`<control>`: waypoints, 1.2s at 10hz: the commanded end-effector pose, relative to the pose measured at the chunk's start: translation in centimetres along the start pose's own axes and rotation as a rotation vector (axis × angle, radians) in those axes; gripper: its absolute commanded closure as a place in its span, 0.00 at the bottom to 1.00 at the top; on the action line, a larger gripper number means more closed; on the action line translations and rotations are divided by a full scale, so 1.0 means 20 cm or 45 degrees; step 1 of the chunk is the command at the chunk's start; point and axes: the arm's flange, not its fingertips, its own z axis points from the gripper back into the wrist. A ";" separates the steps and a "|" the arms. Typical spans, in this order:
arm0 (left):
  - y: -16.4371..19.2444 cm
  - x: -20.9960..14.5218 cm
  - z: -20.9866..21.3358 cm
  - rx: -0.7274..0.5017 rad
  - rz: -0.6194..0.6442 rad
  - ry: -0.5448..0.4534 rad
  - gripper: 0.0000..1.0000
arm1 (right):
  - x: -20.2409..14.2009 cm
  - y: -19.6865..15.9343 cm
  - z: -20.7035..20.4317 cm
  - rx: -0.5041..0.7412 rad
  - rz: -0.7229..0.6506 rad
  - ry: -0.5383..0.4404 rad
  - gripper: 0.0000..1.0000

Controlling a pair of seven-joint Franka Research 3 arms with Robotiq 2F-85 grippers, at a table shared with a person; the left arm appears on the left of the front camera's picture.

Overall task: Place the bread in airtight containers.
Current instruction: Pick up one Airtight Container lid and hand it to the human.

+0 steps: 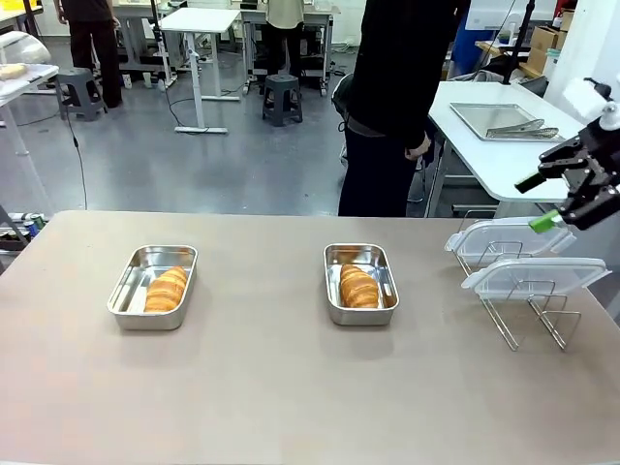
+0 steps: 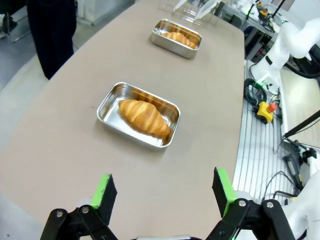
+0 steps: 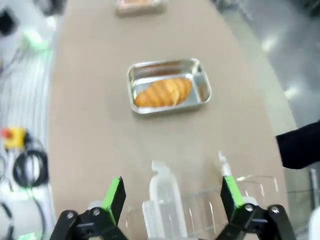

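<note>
- Front view: each croissant is already lying in a tin, the left croissant (image 1: pixel 166 290) in the left tin (image 1: pixel 124 288) and the right croissant (image 1: pixel 359 287) in the right tin (image 1: pixel 332 294). Both tins are sitting open on the table (image 1: pixel 262 387). The two clear lids (image 1: pixel 531 275) are leaning on a wire rack (image 1: pixel 531 318) at the right edge. The right gripper (image 1: pixel 538 203) is hovering just above them with its fingers apart. So the step in hand is probably the sealing, starting with fetching a lid.
- Left wrist view: the left gripper (image 2: pixel 163 192) is hanging open and holding nothing. The left tin (image 2: pixel 103 108) and its croissant (image 2: pixel 144 116) are lying ahead of it, apart from the fingers.
- Right wrist view: the right gripper (image 3: pixel 172 197) is spread wide, with a lid (image 3: pixel 164 202) standing between its fingers, not yet gripped. The right tin (image 3: pixel 131 85) with its croissant (image 3: pixel 162 92) is lying well beyond. The next move is likely calling for closing on the lid's edge, lifting it off the rack, and carrying it squarely over that tin.
</note>
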 end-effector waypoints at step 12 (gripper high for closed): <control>-0.01 0.00 0.00 -0.005 -0.011 0.001 0.00 | -0.16 0.34 -0.32 -0.129 0.320 0.576 0.00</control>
